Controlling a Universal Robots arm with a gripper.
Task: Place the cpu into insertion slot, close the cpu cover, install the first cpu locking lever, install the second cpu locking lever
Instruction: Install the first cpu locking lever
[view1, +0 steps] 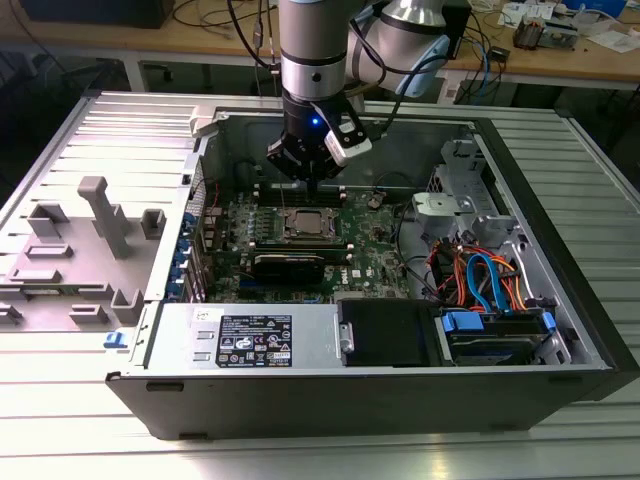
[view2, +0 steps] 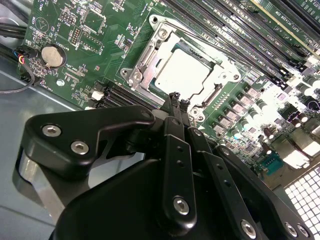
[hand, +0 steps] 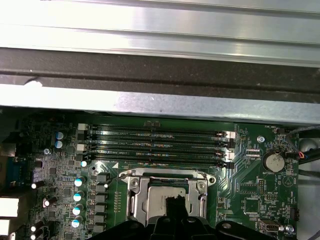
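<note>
Green motherboard (view1: 375, 245) covers the floor of the open computer case (view1: 400, 400), which rests on the ribbed metal tabletop (view1: 60, 420). I have the gripper (view1: 312, 180) hanging inside the case, just above the socket (view1: 307, 225) near the middle of the board.

In both wrist views the cpu (view2: 182, 75) (hand: 160, 202) sits flat in the socket (view2: 220, 92) (hand: 167, 175), its pale metal top facing up. The cover (view2: 140, 65) (hand: 135, 192) lies down over it, and the cpu shows through its square window.

The 2 fingers (view2: 174, 107) are pressed together at the tips, and I see nothing held between them. The gripper (view2: 179, 100) (hand: 175, 202) points at the edge of the cover. I cannot tell whether the tips touch the metal or hover just above it. I cannot make out how the locking levers sit.

4 long black memory slots (hand: 155, 142) run just beside the socket, and a round coin battery (view2: 52, 56) (hand: 273, 161) lies well apart from it. At the exterior view's left, grey plastic holders (view1: 100, 215) stand on the tabletop beside the case.
</note>
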